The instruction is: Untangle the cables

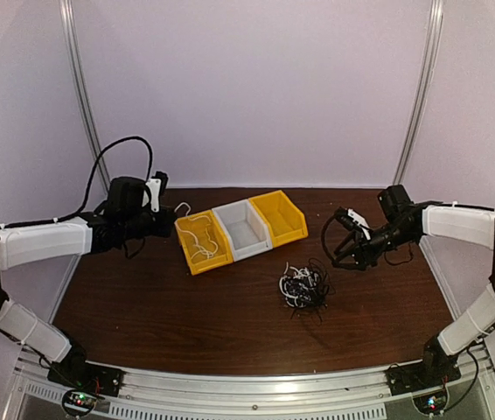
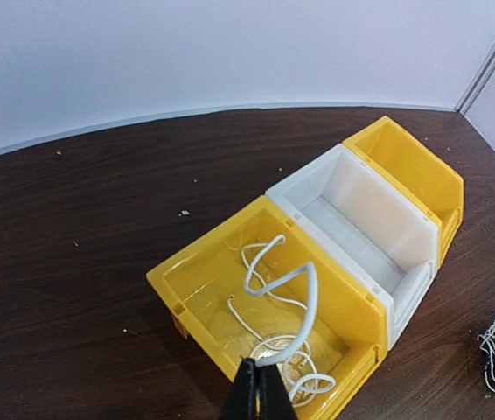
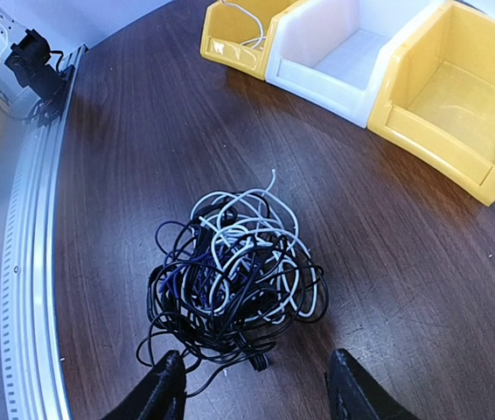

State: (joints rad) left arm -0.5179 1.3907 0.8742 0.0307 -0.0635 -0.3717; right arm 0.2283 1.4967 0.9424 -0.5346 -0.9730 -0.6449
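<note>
1. My left gripper (image 2: 261, 389) is squeezed shut on the white cable (image 2: 307, 302).
2. That cable loops down into the yellow bin (image 2: 164, 278), beside the white bin (image 2: 405, 229).
3. My right gripper (image 3: 256, 394) has its fingers apart and holds nothing.
4. Just past it, the tangle (image 3: 230, 271) of black and white cables lies on the desk (image 3: 125, 131).

Open right claw (image 3: 254, 385) above tangled cables (image 3: 234, 276)
</note>
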